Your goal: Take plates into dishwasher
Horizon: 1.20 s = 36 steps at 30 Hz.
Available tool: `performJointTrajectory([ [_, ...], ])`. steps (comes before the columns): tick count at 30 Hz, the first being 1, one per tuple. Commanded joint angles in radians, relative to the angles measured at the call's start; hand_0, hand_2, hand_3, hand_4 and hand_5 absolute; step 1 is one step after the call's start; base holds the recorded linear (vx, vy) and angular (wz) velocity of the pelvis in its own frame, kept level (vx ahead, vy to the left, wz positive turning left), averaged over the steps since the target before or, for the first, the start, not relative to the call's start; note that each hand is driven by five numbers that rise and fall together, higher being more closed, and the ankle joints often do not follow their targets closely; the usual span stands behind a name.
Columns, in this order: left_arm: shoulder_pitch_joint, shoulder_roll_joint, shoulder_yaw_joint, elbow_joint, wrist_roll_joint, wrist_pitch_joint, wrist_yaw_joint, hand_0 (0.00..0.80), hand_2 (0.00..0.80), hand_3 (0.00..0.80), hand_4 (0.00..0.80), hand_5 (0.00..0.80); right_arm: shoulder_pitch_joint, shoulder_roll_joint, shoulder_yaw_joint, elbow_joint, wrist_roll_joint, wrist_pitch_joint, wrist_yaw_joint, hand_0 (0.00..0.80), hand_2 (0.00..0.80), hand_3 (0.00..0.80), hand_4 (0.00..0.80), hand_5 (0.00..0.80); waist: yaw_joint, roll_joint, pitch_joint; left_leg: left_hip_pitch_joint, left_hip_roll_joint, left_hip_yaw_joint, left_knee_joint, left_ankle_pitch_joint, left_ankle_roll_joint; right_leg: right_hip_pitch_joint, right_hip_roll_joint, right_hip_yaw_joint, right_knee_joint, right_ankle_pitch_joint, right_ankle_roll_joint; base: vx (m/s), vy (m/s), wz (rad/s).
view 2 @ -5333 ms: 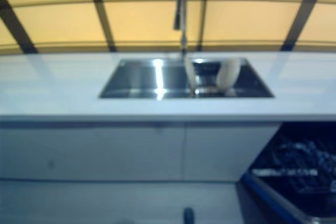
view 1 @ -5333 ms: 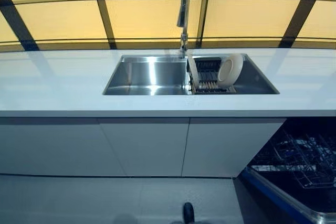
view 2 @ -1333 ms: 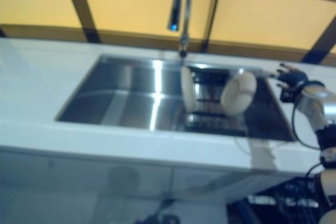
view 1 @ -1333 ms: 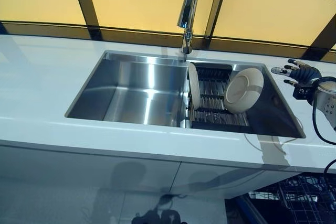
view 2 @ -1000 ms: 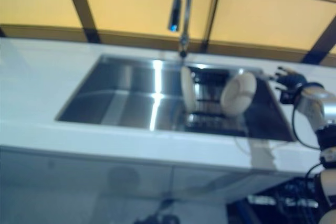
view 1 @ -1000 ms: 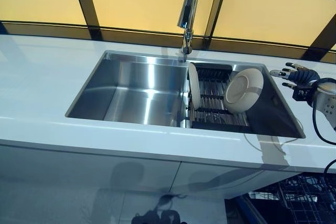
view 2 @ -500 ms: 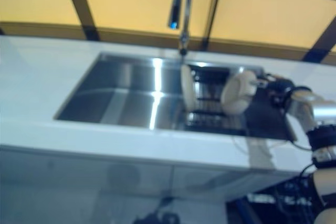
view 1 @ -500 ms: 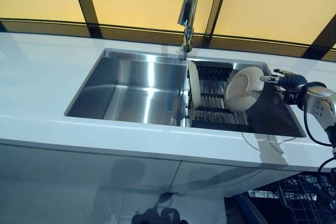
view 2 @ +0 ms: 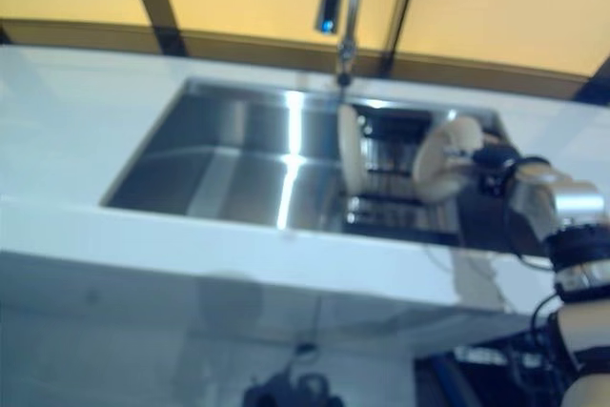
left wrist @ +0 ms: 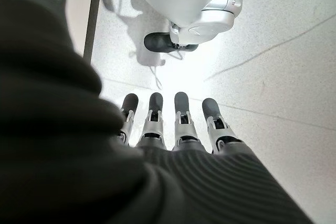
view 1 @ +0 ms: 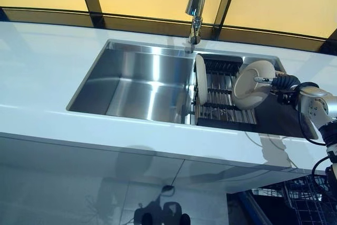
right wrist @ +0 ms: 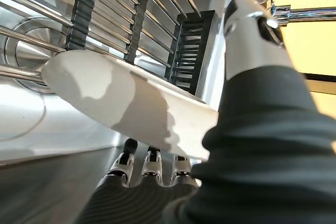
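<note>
Two white plates stand in a black dish rack [view 1: 221, 97] in the right half of the steel sink [view 1: 142, 85]. One plate [view 1: 200, 79] stands upright on edge at the rack's left. The other plate [view 1: 250, 85] leans tilted at the rack's right. My right hand [view 1: 287, 82] is at that tilted plate's right rim. In the right wrist view the plate's rim [right wrist: 121, 103] lies between my thumb [right wrist: 252, 30] and my straight fingers [right wrist: 152, 163]. My left hand [left wrist: 181, 124] shows only in its wrist view, with its fingers straight, over the floor.
A tall faucet [view 1: 197, 3] rises behind the sink's middle. A white counter [view 1: 47, 72] surrounds the sink, with white cabinet fronts below. The open dishwasher's wire rack [view 1: 316, 206] shows at the lower right, below the counter.
My right hand has moved left from over the counter to the tilted plate, so its thumb now lies across the plate's face. The camera has shifted a little.
</note>
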Motion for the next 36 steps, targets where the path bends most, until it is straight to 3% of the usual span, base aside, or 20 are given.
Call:
performJointTrajectory([
  [1,-0.022,0.024,-0.068,0.007,-0.026,-0.009,0.004,0.000,0.000,0.000,0.000,0.000,-0.136,-0.013,0.053,0.042,0.005,-0.017,-0.008,0.000,0.000,0.000,0.000,0.000,0.018,0.001,-0.017,-0.037,0.017,0.017,-0.003,-0.031,-0.020,-0.013,0.013,-0.015,0.010,-0.037,0.033,0.000,0.000,0.00],
  [13,-0.026,0.020,-0.077,-0.002,-0.053,-0.019,0.011,0.000,0.000,0.000,0.000,0.000,-0.145,0.001,0.056,0.064,0.007,-0.009,-0.001,0.000,0.000,0.000,0.000,0.000,0.021,0.008,-0.004,-0.046,0.016,0.015,-0.003,-0.028,-0.018,-0.025,0.010,-0.019,0.016,-0.037,0.032,-0.006,0.009,0.04],
  [14,-0.026,0.020,-0.077,-0.003,-0.055,-0.022,0.012,0.000,0.000,0.000,0.000,0.000,-0.150,0.001,0.060,0.069,-0.003,-0.011,-0.002,0.160,0.160,0.160,0.160,0.160,0.022,0.009,-0.003,-0.047,0.015,0.014,-0.003,-0.028,-0.018,-0.026,0.009,-0.020,0.017,-0.036,0.031,-0.013,0.019,0.06],
  [15,-0.027,0.020,-0.078,-0.005,-0.060,-0.023,0.009,0.000,0.000,0.000,0.000,0.000,-0.155,0.004,0.065,0.077,-0.019,-0.018,-0.008,0.596,0.596,0.596,0.596,0.596,0.024,0.011,0.000,-0.049,0.015,0.013,-0.003,-0.027,-0.018,-0.029,0.008,-0.021,0.017,-0.036,0.031,-0.017,0.024,0.06],
  [16,-0.027,0.020,-0.079,-0.006,-0.062,-0.024,0.009,0.000,0.000,0.000,0.000,0.000,-0.160,0.003,0.068,0.081,-0.032,-0.023,-0.006,0.800,0.800,0.800,0.800,0.800,0.025,0.011,0.000,-0.050,0.015,0.013,-0.003,-0.026,-0.018,-0.030,0.008,-0.021,0.018,-0.035,0.032,-0.014,0.018,0.04],
  [36,-0.022,0.022,-0.097,-0.019,-0.054,-0.028,0.000,0.000,0.000,0.000,0.000,0.000,-0.216,-0.074,0.093,0.091,-0.182,-0.107,-0.109,0.800,0.800,0.800,0.800,0.800,0.024,-0.008,-0.026,-0.021,0.014,0.020,-0.003,-0.041,-0.015,-0.002,0.009,-0.015,0.005,-0.031,0.039,0.000,0.000,0.00],
])
